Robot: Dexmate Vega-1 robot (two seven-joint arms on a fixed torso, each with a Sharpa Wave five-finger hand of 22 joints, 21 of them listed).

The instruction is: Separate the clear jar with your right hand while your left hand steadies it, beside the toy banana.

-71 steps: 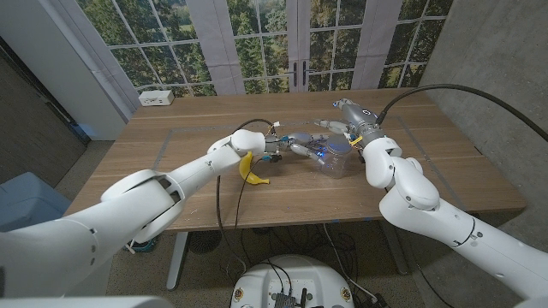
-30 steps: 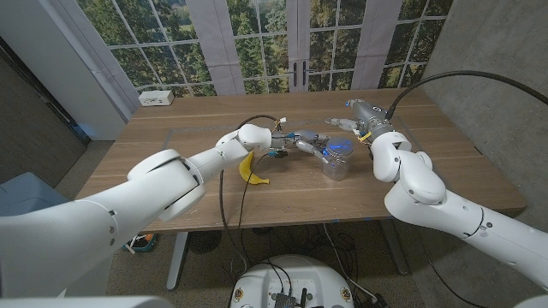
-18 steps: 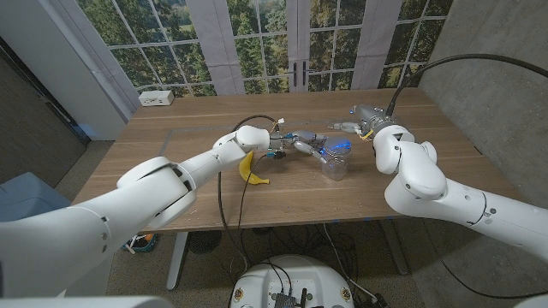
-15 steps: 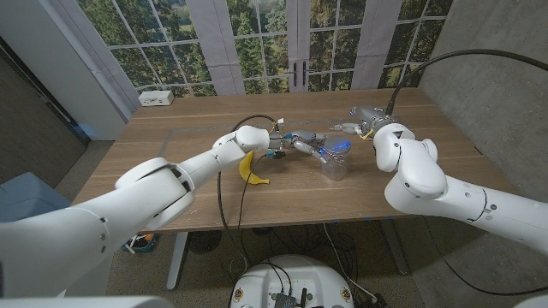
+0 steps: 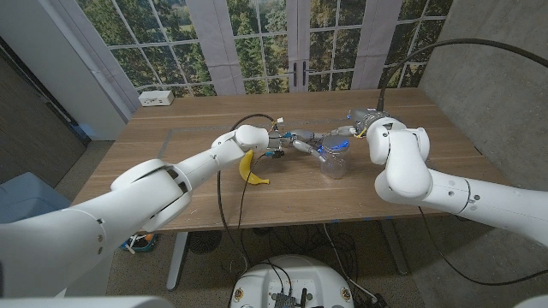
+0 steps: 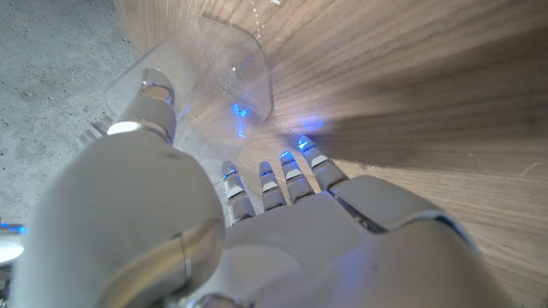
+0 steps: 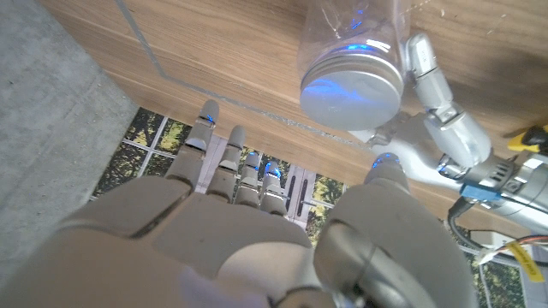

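Jar: one clear jar (image 5: 334, 159) with its lid (image 7: 352, 83) on, standing on the counter (image 5: 171, 184) at three o'clock from the banana.
Feel: I judge it light, stiff, slick plastic, likely to skid or tip.
Hold: body by my left, nothing by my right.
Left hand (image 5: 301, 143): fingers around the jar, steadying it.
Right hand (image 5: 360, 122): at one o'clock from the jar, fingers apart, holding nothing.
Banana: one toy banana (image 5: 250, 169).
White box (image 5: 156, 97): one, at the far edge.
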